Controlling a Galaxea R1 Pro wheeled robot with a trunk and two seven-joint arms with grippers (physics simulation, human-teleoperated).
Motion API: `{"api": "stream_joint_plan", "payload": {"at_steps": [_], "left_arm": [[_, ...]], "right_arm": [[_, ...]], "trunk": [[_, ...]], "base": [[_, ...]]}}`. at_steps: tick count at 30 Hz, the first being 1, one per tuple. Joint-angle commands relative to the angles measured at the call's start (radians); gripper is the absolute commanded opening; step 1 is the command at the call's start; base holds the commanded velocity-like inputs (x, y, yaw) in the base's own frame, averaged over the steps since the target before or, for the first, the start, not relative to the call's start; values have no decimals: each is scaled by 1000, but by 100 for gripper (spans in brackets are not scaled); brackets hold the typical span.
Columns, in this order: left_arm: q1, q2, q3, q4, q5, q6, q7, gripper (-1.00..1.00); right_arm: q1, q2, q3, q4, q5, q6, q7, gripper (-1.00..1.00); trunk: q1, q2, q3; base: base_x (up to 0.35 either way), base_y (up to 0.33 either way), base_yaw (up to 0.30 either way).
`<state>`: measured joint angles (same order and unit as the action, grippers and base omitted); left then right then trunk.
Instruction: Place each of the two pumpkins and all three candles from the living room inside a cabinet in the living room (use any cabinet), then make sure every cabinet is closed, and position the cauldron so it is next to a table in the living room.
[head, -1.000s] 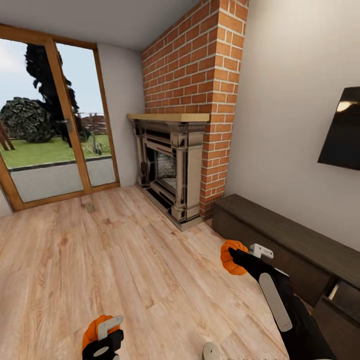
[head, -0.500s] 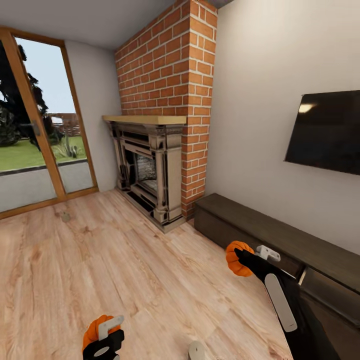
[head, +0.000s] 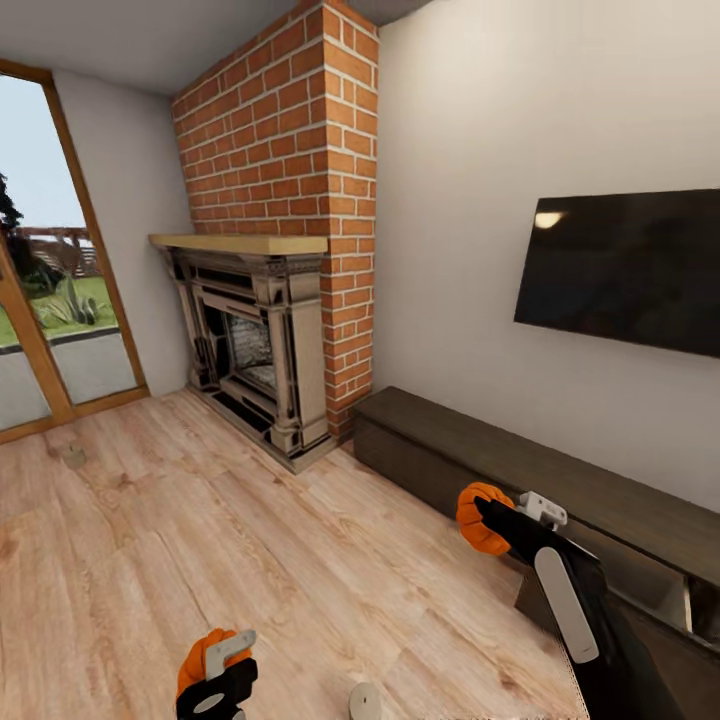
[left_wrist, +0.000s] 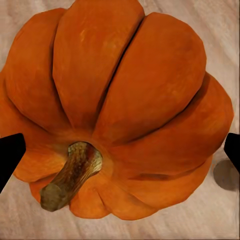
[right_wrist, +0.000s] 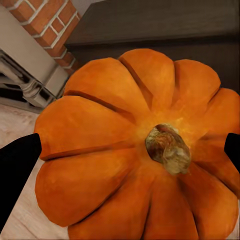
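Each gripper holds one bright-orange ribbed pumpkin. Low in the head view, my left gripper (head: 216, 672) is shut on one pumpkin (head: 198, 655) above the wood floor. In the left wrist view that pumpkin (left_wrist: 125, 100) spreads between the black fingertips (left_wrist: 10, 157). My right gripper (head: 482, 520) is shut on the other pumpkin (head: 472, 515), held in front of the long dark-brown cabinet (head: 470, 455). In the right wrist view this pumpkin (right_wrist: 115, 150) hangs before the cabinet's front. One cabinet drawer (head: 665, 590) stands pulled out, partly behind my right arm. A pale round candle stands on the floor at the bottom edge of the head view.
A carved stone fireplace (head: 255, 350) under a brick chimney (head: 290, 130) stands left of the cabinet. A black TV (head: 625, 265) hangs on the wall above it. A glass door (head: 45, 320) is at far left. A small beige lump (head: 72, 455) lies on the floor, too small to identify.
The camera has turned right, so the fireplace and door slid left and more of the TV and cabinet came into view. Both grippers keep their pumpkins in the same pose.
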<state>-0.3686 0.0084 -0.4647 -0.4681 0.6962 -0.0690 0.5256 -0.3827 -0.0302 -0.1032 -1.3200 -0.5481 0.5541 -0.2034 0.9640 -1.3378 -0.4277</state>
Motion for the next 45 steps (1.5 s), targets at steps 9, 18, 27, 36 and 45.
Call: {"api": "stream_joint_plan", "payload": {"at_steps": [9, 18, 27, 36, 45], "left_arm": [[-1, 1, -9, -1, 5, -8, -10, -100], [-1, 1, -9, 1, 6, -9, -9, -100], [-1, 1, -9, 2, 6, -8, -8, -100], [-1, 1, -8, 13, 6, -9, -7, -100], [-1, 1, -8, 14, 6, -9, -7, -100]], "right_arm": [[-1, 0, -3, -2, -12, 3, -8, -100], [-1, 0, -22, -2, -12, 3, -8, -100], [-1, 0, -35, -2, -12, 3, -8, -100], [-1, 0, -44, -2, -12, 3, -7, -100], [-1, 0, -45, -2, -12, 3, -7, -100]], "trunk": [[-12, 21, 8], [-12, 21, 8], [-12, 21, 8], [-12, 21, 8], [-12, 21, 8]], "base": [[0, 0, -271], [0, -130, -271], [-14, -330, -271], [-40, -314, -271], [-1, -150, -271]]}}
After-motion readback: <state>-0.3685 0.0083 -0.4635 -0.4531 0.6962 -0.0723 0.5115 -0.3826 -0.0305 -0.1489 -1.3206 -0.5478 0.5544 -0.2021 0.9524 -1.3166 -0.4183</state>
